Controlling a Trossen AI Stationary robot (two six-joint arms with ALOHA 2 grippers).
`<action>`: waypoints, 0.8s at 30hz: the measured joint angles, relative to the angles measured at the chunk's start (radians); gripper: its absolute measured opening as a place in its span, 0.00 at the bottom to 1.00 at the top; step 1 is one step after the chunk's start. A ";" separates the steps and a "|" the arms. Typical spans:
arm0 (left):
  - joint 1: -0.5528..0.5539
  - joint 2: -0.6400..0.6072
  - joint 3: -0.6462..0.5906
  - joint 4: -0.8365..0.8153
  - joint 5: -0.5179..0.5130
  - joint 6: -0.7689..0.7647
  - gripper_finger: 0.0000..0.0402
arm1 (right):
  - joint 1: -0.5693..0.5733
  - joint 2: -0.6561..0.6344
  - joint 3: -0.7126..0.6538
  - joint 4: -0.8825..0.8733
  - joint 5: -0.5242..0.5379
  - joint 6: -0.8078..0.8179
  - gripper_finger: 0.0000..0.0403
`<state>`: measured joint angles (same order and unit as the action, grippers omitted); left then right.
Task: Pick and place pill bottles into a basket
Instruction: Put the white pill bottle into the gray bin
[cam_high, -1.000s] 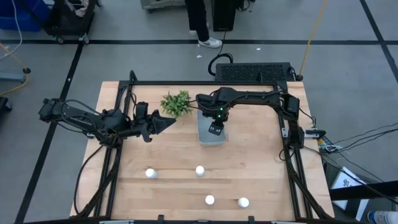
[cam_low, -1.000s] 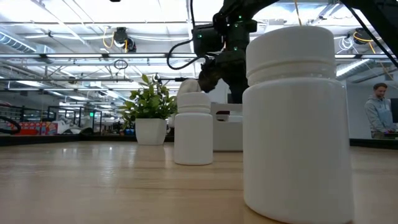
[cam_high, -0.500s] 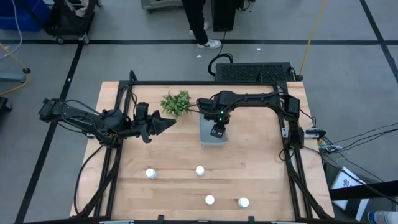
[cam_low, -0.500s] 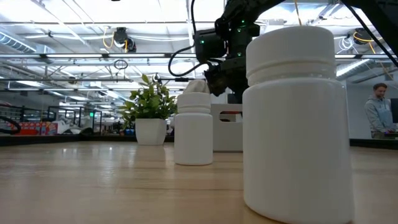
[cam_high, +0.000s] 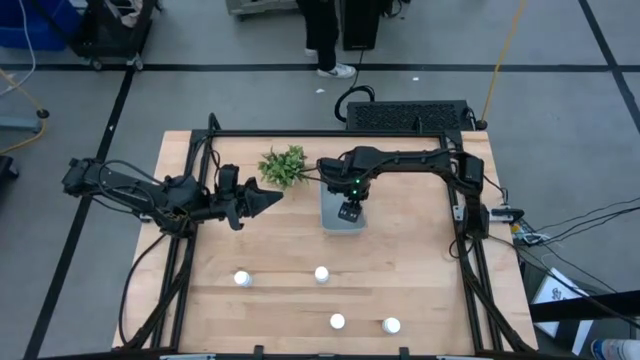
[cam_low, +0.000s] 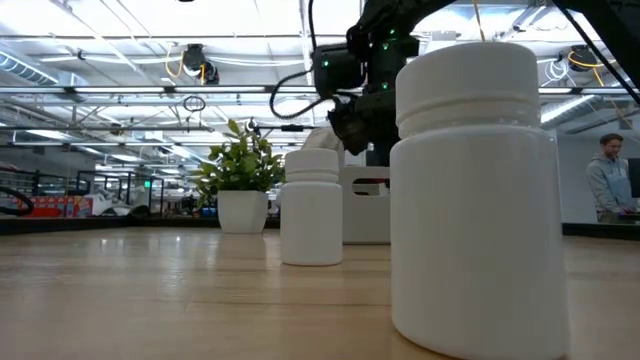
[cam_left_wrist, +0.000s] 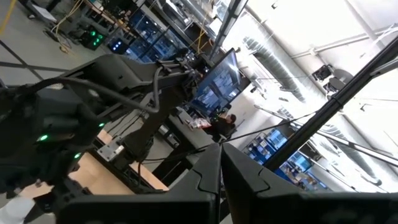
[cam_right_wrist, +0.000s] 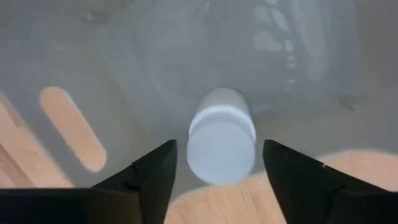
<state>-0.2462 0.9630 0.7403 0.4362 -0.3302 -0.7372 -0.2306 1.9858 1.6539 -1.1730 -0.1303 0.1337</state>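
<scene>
Your right claw (cam_high: 347, 212) hangs directly over the basket (cam_high: 341, 222), and its fingers (cam_right_wrist: 146, 177) stand apart with nothing between them. Straight below the gap, one pill bottle (cam_right_wrist: 221, 144) stands upright on the basket's floor, clear of both fingertips. From worktop height you see that claw (cam_low: 360, 110) above the basket (cam_low: 365, 205), which stands behind the bottles nearest the camera.

Your left claw (cam_high: 268, 199) waits well to the left of the right claw, above the worktop (cam_high: 420, 270) just beside the plant (cam_high: 283, 165); its fingers (cam_left_wrist: 205, 177) are pressed together and hold nothing.

The other four pill bottles stand upright on the worktop, all well apart from the basket on the near side of the right claw. One (cam_high: 321, 274) stands almost straight in front of the basket, one (cam_high: 241, 278) off toward the left claw's side, and two (cam_high: 337, 321) (cam_high: 392, 325) nearer the front edge. In the low view, one bottle (cam_low: 478, 190) fills the foreground and a second (cam_low: 312, 208) stands farther back.

A person (cam_low: 610, 180) stands in the room beyond the worktop.
</scene>
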 joint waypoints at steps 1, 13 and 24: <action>0.000 0.000 0.000 0.000 0.000 0.000 0.05 | 0.000 -0.008 0.000 -0.005 0.000 0.001 0.61; 0.000 0.000 0.000 -0.022 0.009 -0.005 0.05 | 0.032 -0.176 0.000 -0.038 -0.002 0.112 0.70; 0.007 -0.002 0.000 -0.058 0.107 -0.032 0.12 | 0.092 -0.438 0.001 0.185 0.048 0.462 0.70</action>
<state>-0.2397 0.9606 0.7403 0.3778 -0.2234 -0.7696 -0.1384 1.5473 1.6544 -0.9882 -0.0824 0.5960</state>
